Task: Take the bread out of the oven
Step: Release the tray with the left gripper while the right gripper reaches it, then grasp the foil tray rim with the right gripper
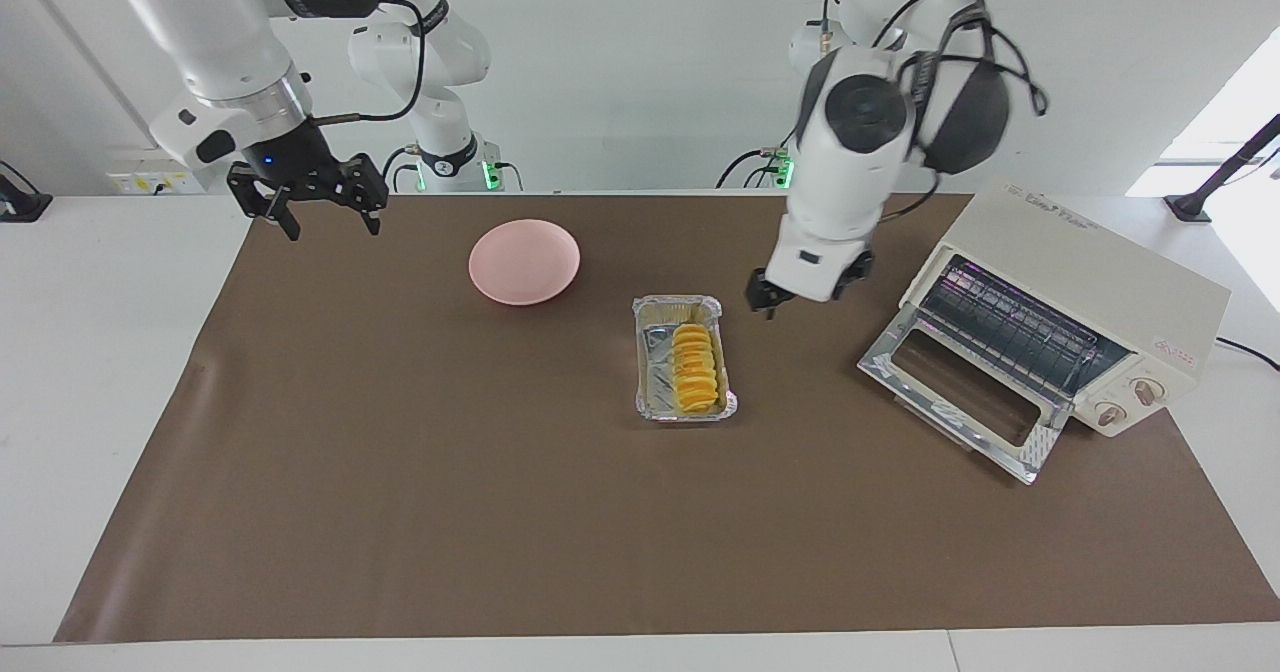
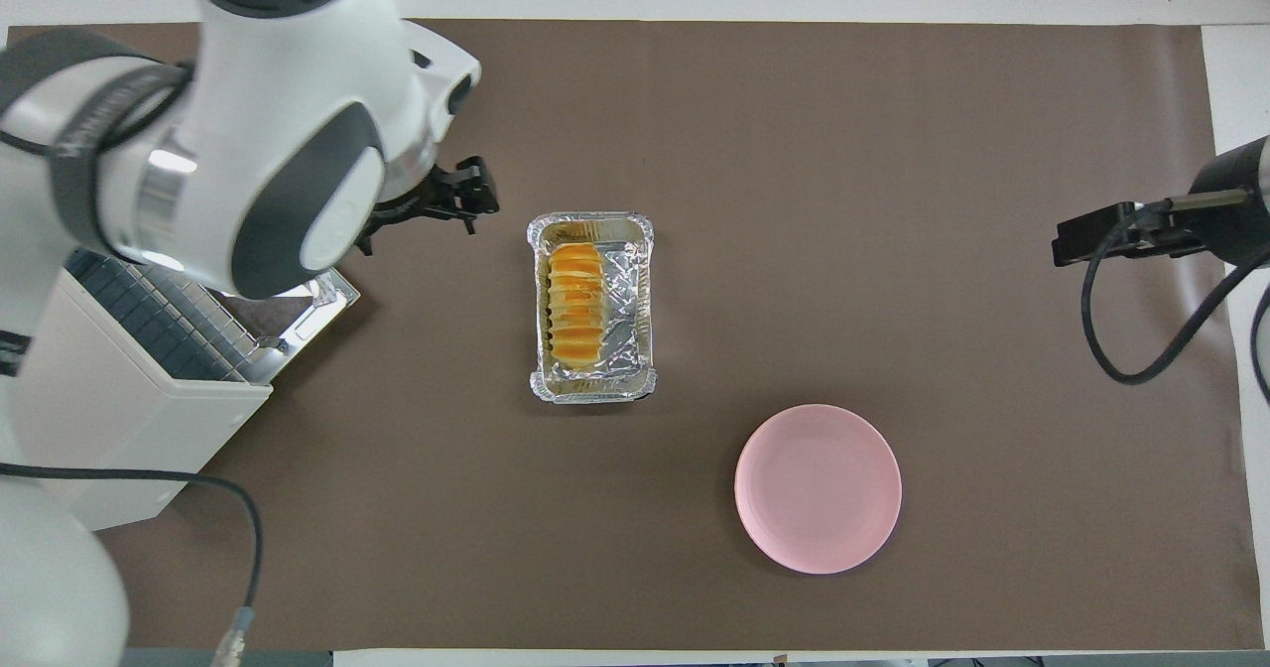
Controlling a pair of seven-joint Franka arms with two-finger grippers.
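Overhead view: bread [image 2: 574, 294] apart from left gripper [image 2: 437, 205].

A foil tray [image 1: 648, 357] and pink plate [image 1: 524, 261] rest apart on a brown mat [image 1: 400, 472].

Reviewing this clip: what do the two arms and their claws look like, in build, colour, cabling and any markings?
Both arms are glossy white, rounded segments with dark grey joint bands; white lettering shows on the right arm's band. Black cables loop along each. The left claw is black under a white wrist block; its round dark end cap shows above. The right claw is black below a metal ring, with a small blue light. Green lights glow at the bases.
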